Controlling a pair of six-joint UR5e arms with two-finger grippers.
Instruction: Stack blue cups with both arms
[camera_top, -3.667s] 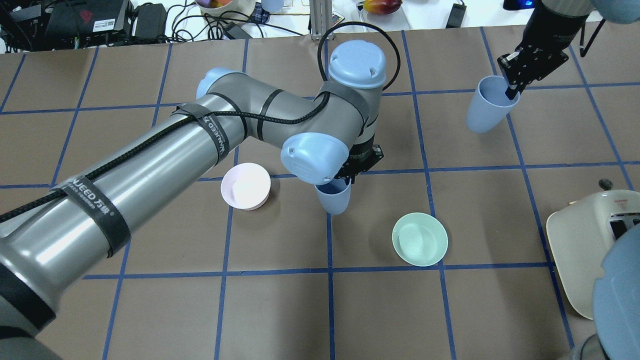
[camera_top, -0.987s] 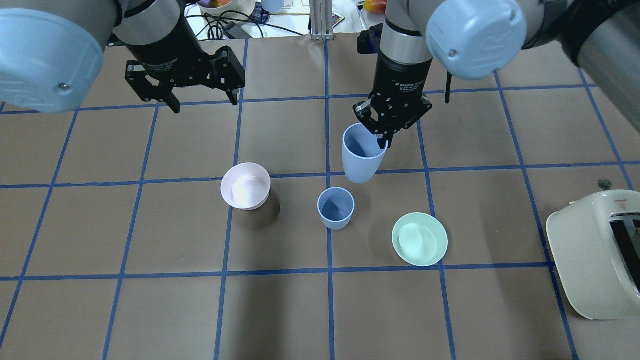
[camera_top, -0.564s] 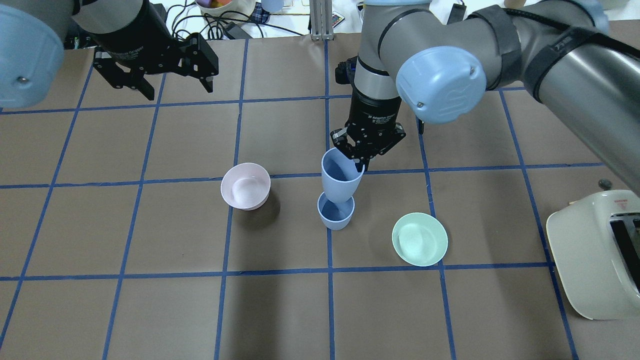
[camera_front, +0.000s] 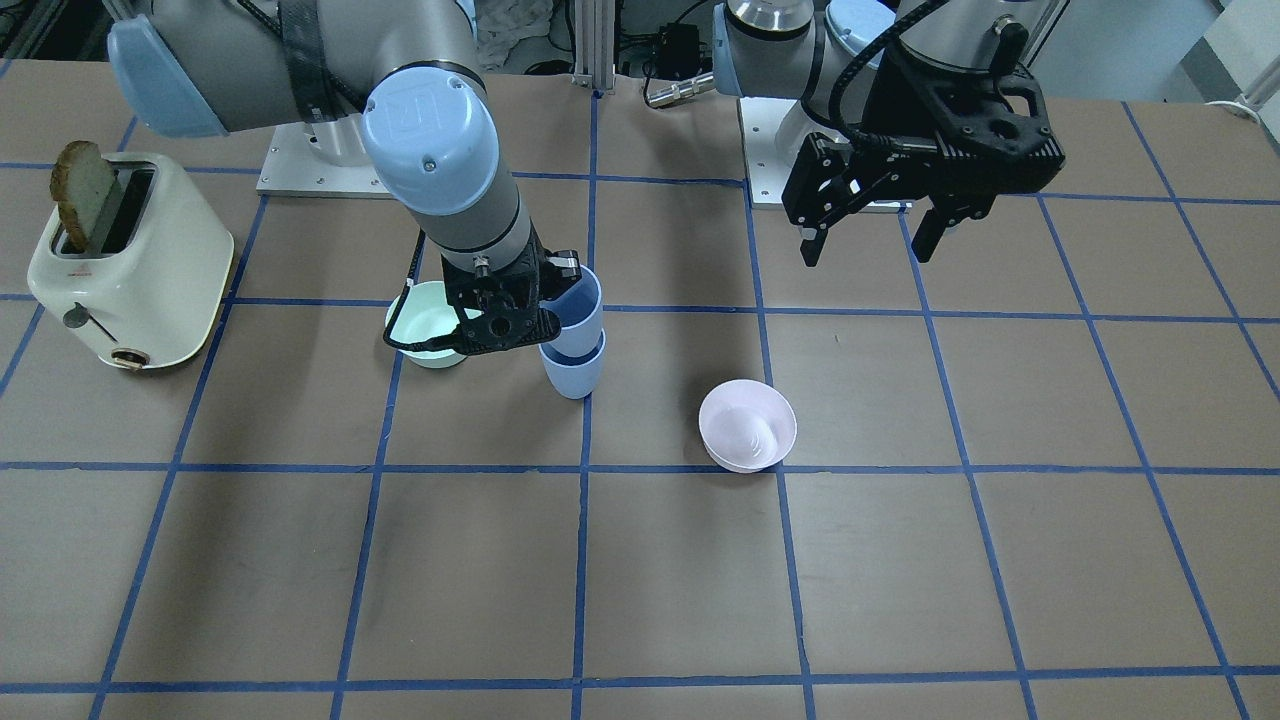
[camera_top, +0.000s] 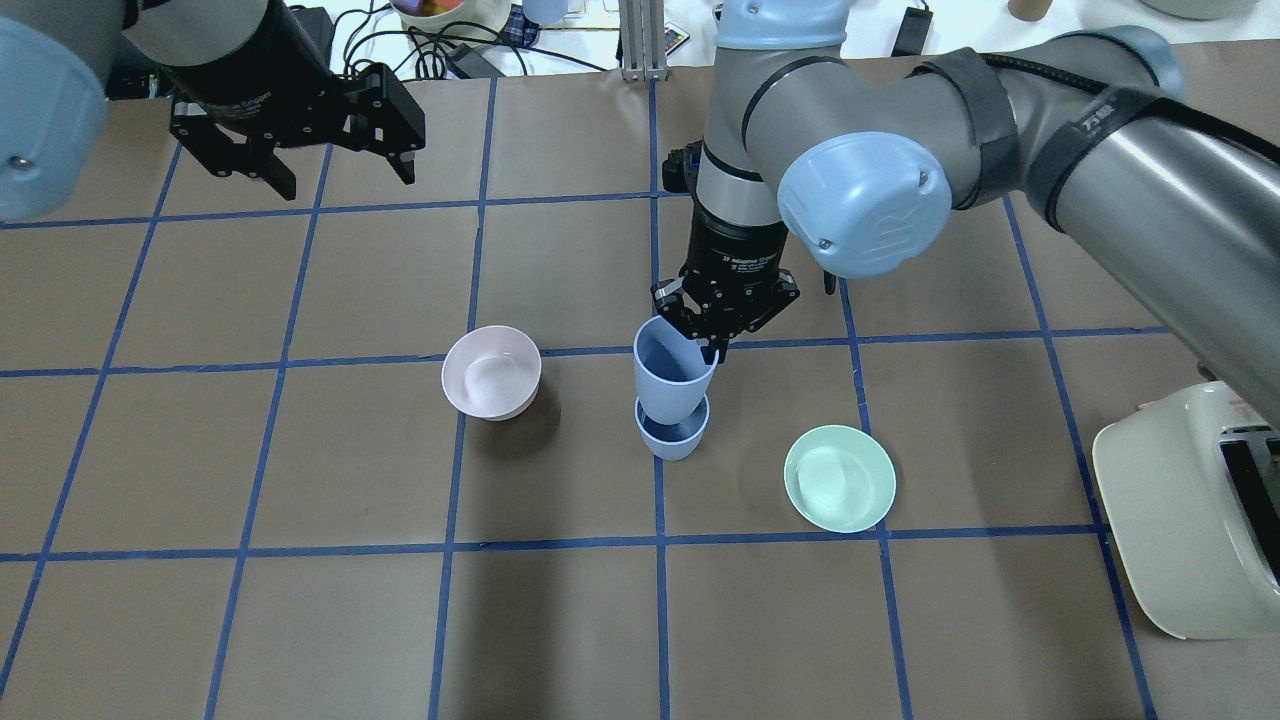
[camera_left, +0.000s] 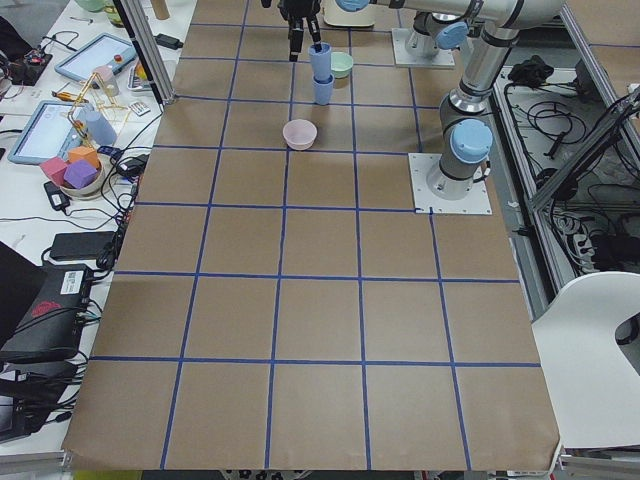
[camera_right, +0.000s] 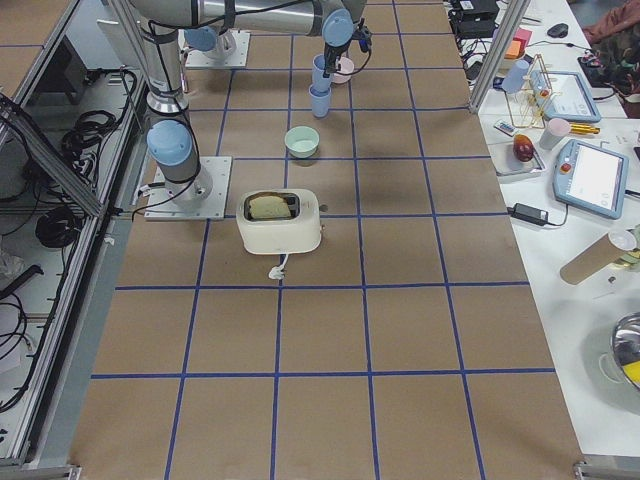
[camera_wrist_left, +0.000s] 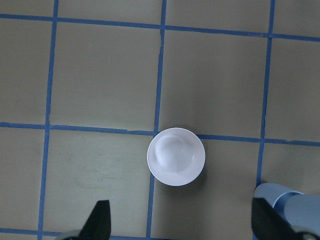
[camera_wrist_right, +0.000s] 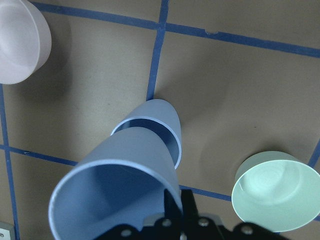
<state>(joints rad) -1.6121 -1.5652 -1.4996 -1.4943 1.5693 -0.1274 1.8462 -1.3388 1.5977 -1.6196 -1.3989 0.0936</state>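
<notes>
Two blue cups stand near the table's middle. The lower cup (camera_top: 672, 440) (camera_front: 572, 377) stands upright on the table. The upper cup (camera_top: 672, 372) (camera_front: 577, 312) is tilted, with its base inside the lower cup. My right gripper (camera_top: 712, 350) (camera_front: 540, 322) is shut on the upper cup's rim, one finger (camera_wrist_right: 175, 206) inside it. The right wrist view shows the upper cup (camera_wrist_right: 115, 200) nested in the lower cup (camera_wrist_right: 162, 120). My left gripper (camera_top: 345, 183) (camera_front: 866, 252) is open and empty, high over the table's far left.
A pale pink bowl (camera_top: 492, 372) (camera_wrist_left: 176, 156) sits left of the cups. A mint-green bowl (camera_top: 839, 478) (camera_front: 425, 325) sits to their right. A cream toaster (camera_top: 1190, 510) (camera_front: 130, 260) with a slice of bread stands at the table's right edge.
My right gripper has lowered the upper cup deeper into the standing cup. My left gripper, open, has drawn far up and away to the left.
</notes>
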